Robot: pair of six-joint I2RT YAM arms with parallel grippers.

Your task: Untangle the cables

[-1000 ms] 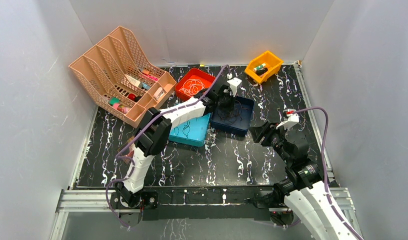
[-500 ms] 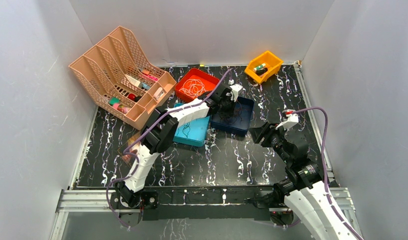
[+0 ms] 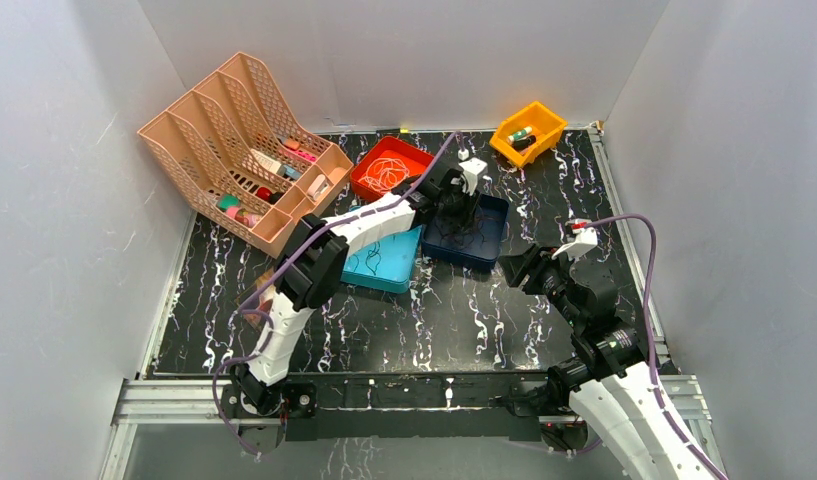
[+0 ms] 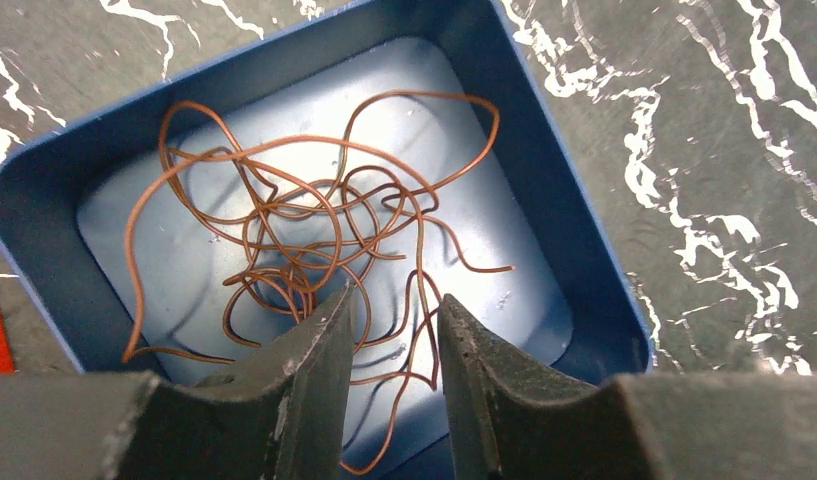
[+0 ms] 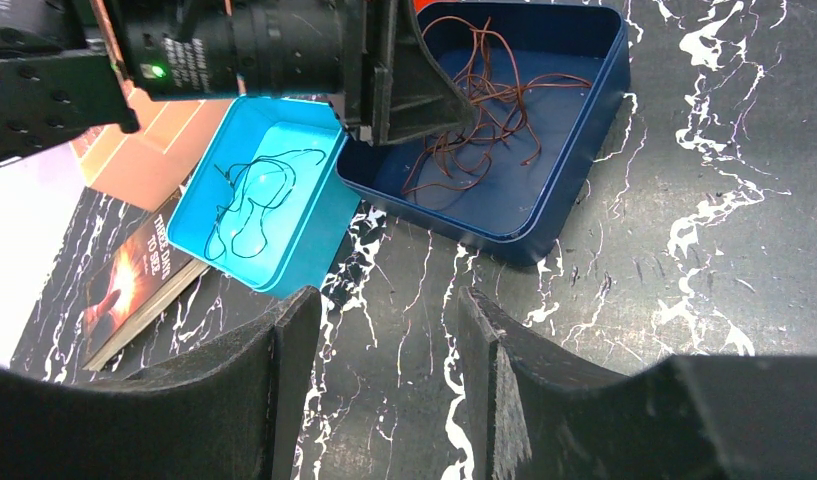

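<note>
A reddish-brown cable (image 4: 314, 220) lies in loose tangled loops in a dark blue tray (image 4: 574, 250); it also shows in the right wrist view (image 5: 484, 110). My left gripper (image 4: 396, 300) hangs over that tray's left part, open, with a few brown strands below the gap between its fingers. A black cable (image 5: 254, 195) lies in a light blue tray (image 5: 304, 240). A white cable (image 3: 386, 172) lies in a red tray (image 3: 356, 180). My right gripper (image 5: 389, 300) is open and empty above bare table, in front of the dark blue tray (image 3: 489, 235).
A peach slotted file organizer (image 3: 234, 150) with small items stands at the back left. A yellow bin (image 3: 527, 130) sits at the back right. A book (image 5: 124, 285) lies left of the light blue tray. White walls close in three sides.
My left wrist has shifted slightly over the dark blue tray and its elbow has moved a little. The right arm has not moved.
</note>
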